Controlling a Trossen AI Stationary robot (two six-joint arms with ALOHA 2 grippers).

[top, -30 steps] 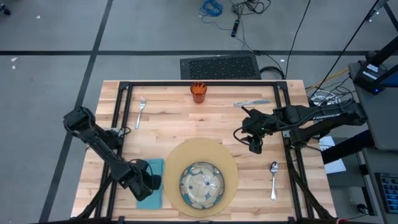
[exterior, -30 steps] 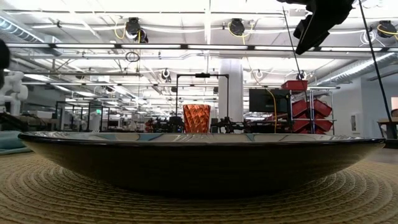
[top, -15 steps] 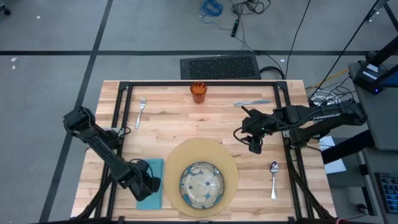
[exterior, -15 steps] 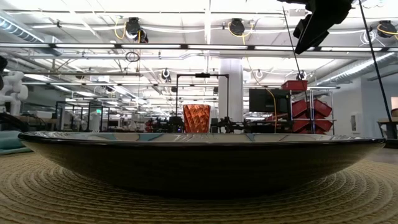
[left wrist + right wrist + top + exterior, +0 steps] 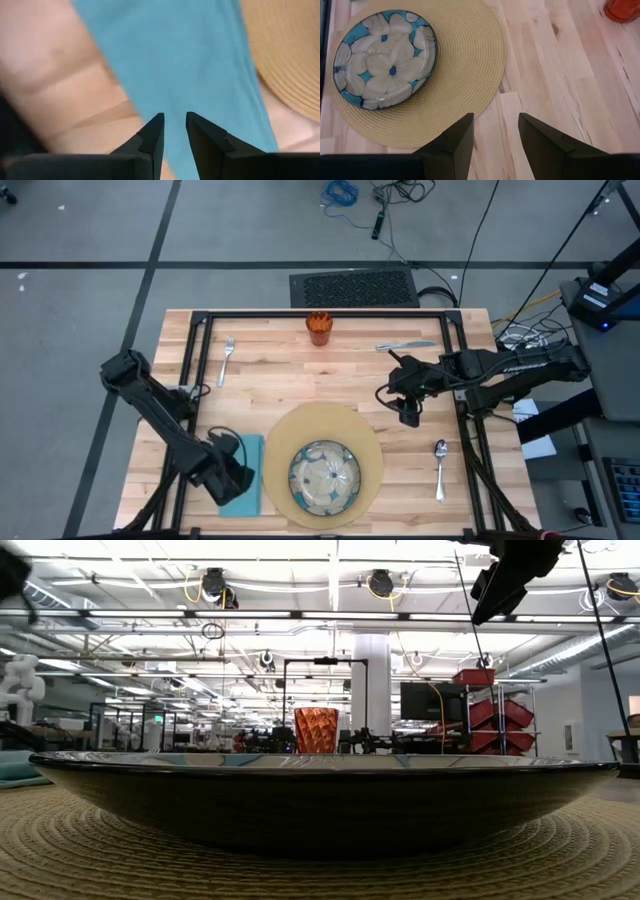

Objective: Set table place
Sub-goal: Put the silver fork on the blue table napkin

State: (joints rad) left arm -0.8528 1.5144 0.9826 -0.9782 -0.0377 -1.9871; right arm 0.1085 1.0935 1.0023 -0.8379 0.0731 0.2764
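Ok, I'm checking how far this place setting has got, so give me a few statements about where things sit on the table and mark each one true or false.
1. The dish sits on the round mat. True.
2. The fork lies on the napkin. False: it lies on the bare table, far from the napkin, near the back left.
3. The left gripper hangs over the napkin with its fingers a little apart and nothing between them. True.
4. The orange cup stands on the mat. False: it stands near the table's far edge, clear of the mat.
5. The right gripper is closed on the spoon. False: it is open and empty; the spoon lies on the table to the mat's right.
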